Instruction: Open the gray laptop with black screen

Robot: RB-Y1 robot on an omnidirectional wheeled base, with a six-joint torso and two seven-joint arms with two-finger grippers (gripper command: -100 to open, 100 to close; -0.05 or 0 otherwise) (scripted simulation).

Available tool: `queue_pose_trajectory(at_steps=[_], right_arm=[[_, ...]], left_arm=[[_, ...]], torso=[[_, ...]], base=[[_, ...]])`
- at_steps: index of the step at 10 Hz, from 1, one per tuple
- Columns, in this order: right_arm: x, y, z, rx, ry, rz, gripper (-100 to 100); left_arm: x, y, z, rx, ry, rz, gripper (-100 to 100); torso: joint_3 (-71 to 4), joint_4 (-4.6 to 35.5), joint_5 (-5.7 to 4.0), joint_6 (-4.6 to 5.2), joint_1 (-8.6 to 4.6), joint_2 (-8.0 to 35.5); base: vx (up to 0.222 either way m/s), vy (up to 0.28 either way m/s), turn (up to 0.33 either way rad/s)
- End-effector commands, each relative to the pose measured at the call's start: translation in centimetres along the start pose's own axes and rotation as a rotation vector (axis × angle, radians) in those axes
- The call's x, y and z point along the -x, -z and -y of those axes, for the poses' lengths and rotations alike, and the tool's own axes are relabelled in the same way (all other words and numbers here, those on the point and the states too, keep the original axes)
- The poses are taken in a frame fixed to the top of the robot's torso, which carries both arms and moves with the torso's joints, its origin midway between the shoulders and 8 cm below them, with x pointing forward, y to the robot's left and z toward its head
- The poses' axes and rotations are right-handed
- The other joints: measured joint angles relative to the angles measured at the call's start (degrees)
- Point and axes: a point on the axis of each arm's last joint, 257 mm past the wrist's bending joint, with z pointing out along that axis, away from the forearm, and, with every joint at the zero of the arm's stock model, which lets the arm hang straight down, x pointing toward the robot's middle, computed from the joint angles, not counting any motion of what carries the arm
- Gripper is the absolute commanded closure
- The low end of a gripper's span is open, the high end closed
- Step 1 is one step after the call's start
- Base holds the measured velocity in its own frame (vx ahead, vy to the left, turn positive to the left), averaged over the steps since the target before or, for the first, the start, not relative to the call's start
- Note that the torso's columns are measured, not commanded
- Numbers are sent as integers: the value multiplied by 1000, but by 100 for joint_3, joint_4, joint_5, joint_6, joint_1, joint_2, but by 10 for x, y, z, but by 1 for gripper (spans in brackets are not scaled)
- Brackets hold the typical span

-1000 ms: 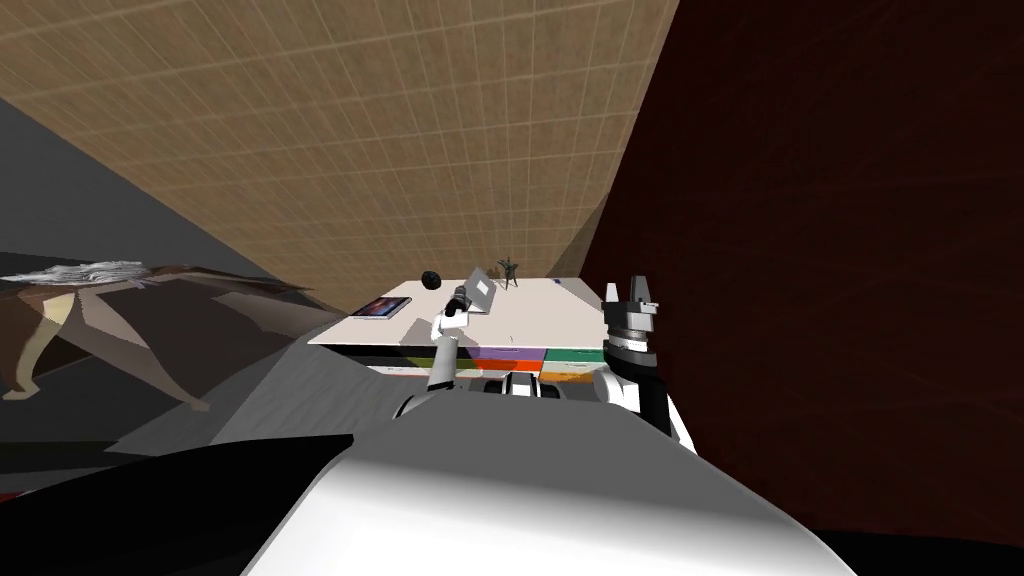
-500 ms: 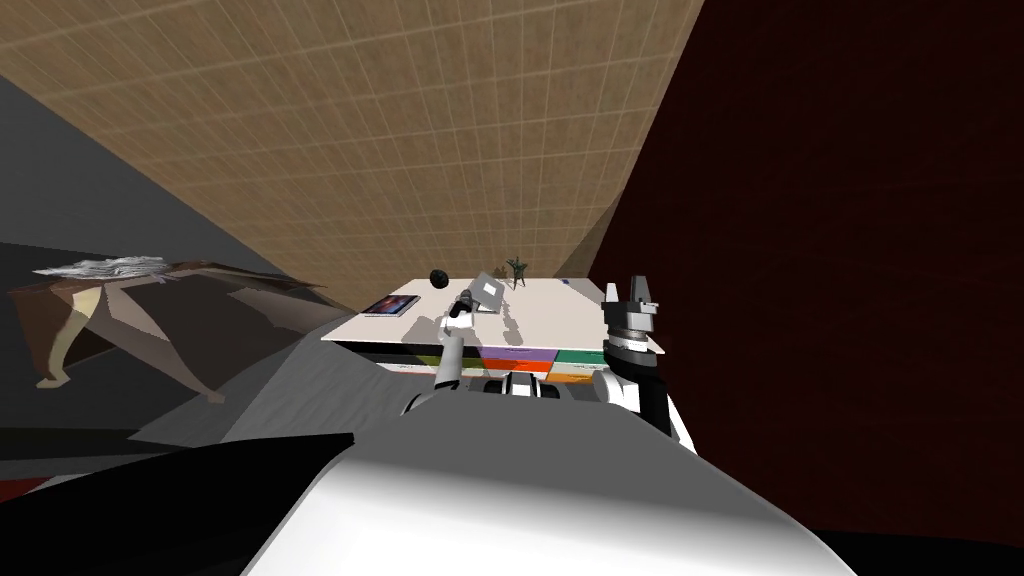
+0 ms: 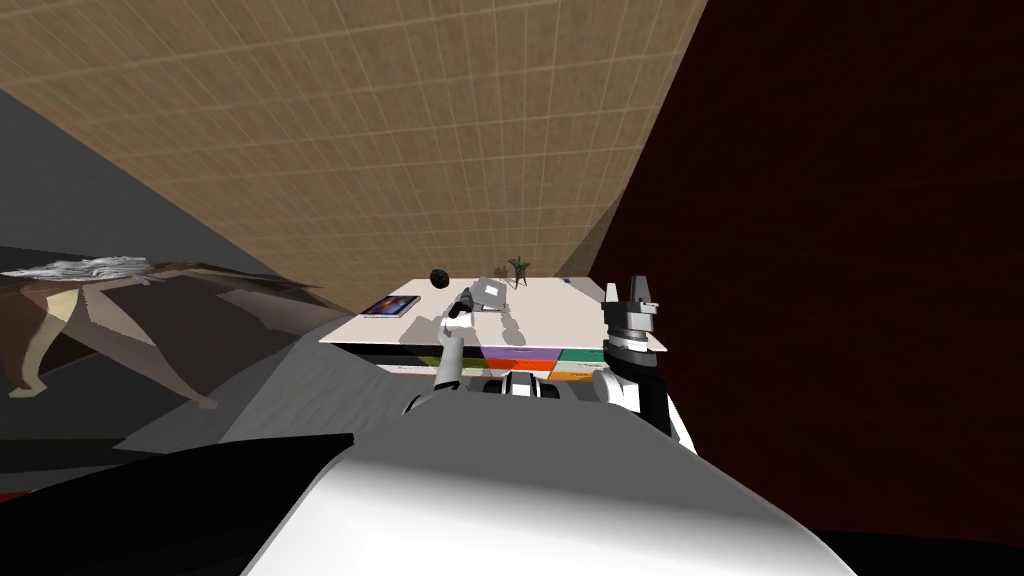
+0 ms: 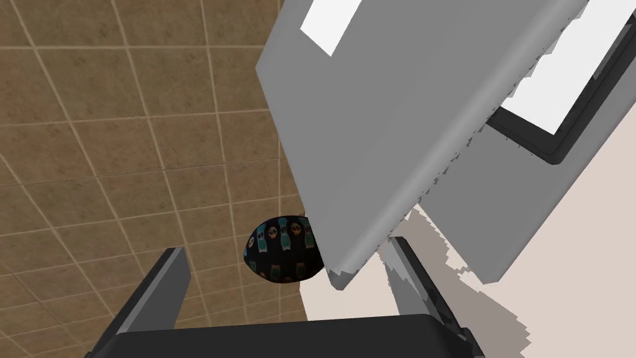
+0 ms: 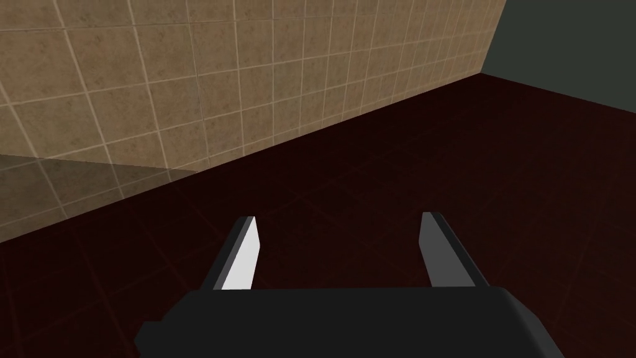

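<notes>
Though small in the head view, the laptop (image 3: 490, 292) can be seen on a pale table (image 3: 560, 320) with its grey lid raised part way. The left gripper (image 3: 462, 300) is just beside the laptop, at its near left corner, on an arm that reaches over the table's front edge. A black ball (image 3: 438, 277) lies left of the laptop and a little beyond it. A flat dark tablet (image 3: 388, 306) lies farther left of the laptop, near the table's edge. A small dark figurine (image 3: 518, 268) stands beyond the laptop to its right. The right gripper (image 3: 632, 293) points upward well to the right of the laptop, by the table's right end.

From the left wrist, the lid (image 4: 385, 124) tilts up off the laptop's base (image 4: 497, 211), with a wedge of gap between them. A white panel in a black frame shows past the lid's edge. The lid's nearest corner sits between the left fingers (image 4: 413, 286), close to one and well apart from the other. These fingers are spread wide and pinch nothing. The ball, patterned with small coloured figures, lies just beside that corner.

From the right wrist, the right gripper's fingers (image 5: 239, 255) are spread, with nothing between them.
</notes>
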Motion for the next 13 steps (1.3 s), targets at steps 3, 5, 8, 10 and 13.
queue_pose_trajectory(at_steps=[3, 5, 8, 10, 13], right_arm=[[0, 0, 0, 0, 0, 0, 0], [0, 0, 0, 0, 0, 0, 0], [0, 0, 0, 0, 0, 0, 0], [0, 0, 0, 0, 0, 0, 0], [0, 0, 0, 0, 0, 0, 0]], left_arm=[[1, 2, 26, 2, -2, 9, -100], [2, 4, 37, 2, -1, 13, -100], [1, 4, 38, 6, -1, 14, 0], [2, 4, 37, 8, -2, 15, 0], [2, 4, 33, 15, -2, 16, 0]], torso=[[5, 9, 2, -2, 20, 7], [3, 5, 6, -4, 27, 5], [0, 1, 5, -2, 20, 0], [-1, 3, 5, -1, 22, -1], [4, 7, 3, -2, 19, 6]], base=[[-11, -5, -22], [-12, 8, -15], [-6, 5, -6], [0, 0, 0], [0, 0, 0]])
